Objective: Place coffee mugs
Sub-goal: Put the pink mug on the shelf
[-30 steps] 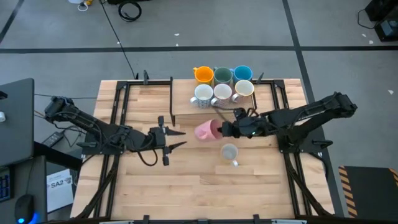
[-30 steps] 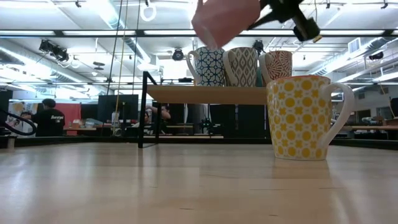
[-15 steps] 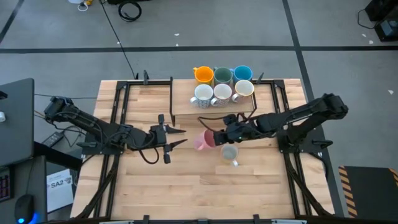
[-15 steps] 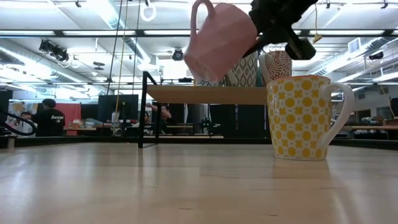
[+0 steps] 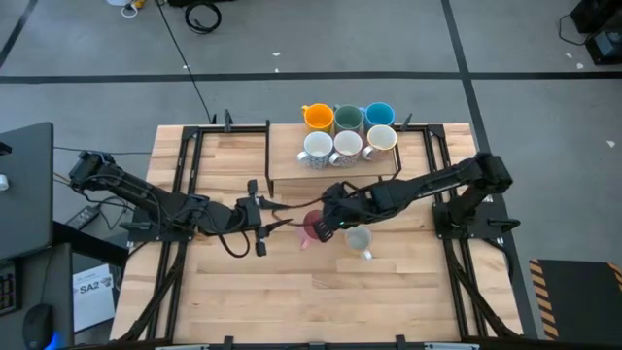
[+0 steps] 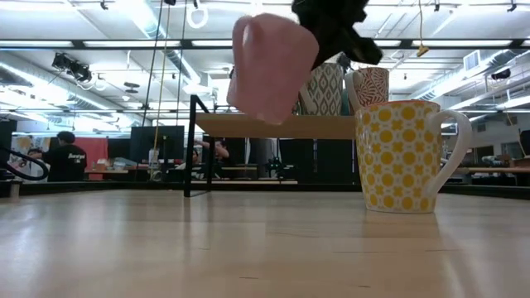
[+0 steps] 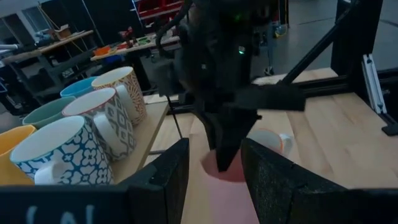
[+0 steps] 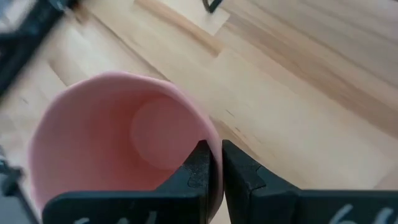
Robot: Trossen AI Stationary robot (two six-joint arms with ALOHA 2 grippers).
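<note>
High cam: overhead, straight down, covers whole surface (image 5: 224,282) and both arms. Low cam: at surface level, faces room beyond, close to yellow-patterned mug (image 6: 402,157). L wrist cam: looks fwd at raised shelf (image 7: 149,134). R wrist cam: looks down, very close on pink mug (image 8: 118,149). Pink mug shared by all 4 views.

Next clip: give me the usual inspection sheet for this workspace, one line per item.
Surface: light wooden table with raised wooden shelf.
Job's things: six mugs grouped on the shelf; yellow-patterned white mug on the table; pink faceted mug held in the air.
Clutter: nothing seen.
Grippers: right claw clamps the pink mug's rim; left claw open, beside it.
Cables: black cable coil on the floor.
Surroundings: grey floor; people far behind in the low view.
</note>
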